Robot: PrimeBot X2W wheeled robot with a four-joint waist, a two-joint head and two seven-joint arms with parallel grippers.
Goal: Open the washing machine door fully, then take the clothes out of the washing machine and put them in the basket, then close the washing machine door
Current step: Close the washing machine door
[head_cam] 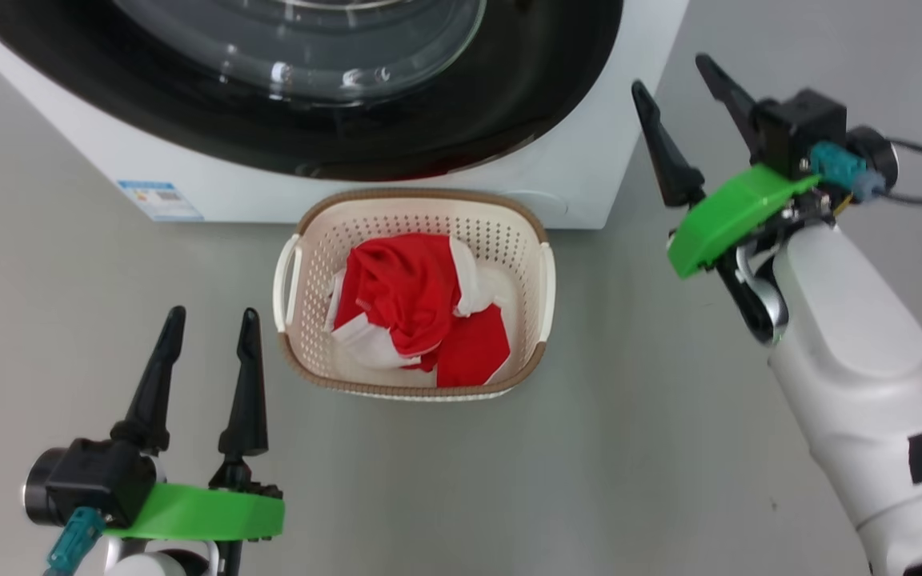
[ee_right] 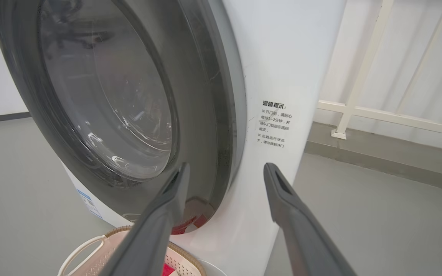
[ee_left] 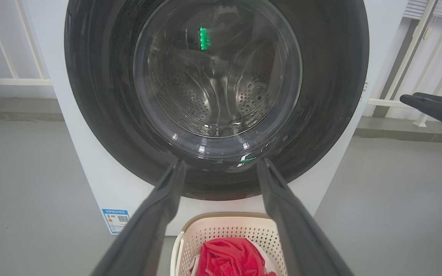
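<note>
Grey floor (head_cam: 669, 416); white front-loading washing machine (head_cam: 589, 160) at twelve o'clock, its black-rimmed round glass door (head_cam: 509, 104) seemingly shut. Cream perforated plastic basket (head_cam: 509, 240), centre, holds the red-and-white clothes (head_cam: 405, 296). Left gripper (head_cam: 213, 314) at seven, right gripper (head_cam: 669, 70) at two, spread empty; nothing seems left.

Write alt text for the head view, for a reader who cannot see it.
Red and white clothes lie in a cream basket on the grey floor before the white washing machine, whose black-rimmed door is closed. The left tool, lower left, and the right tool, upper right, are open and empty.
</note>
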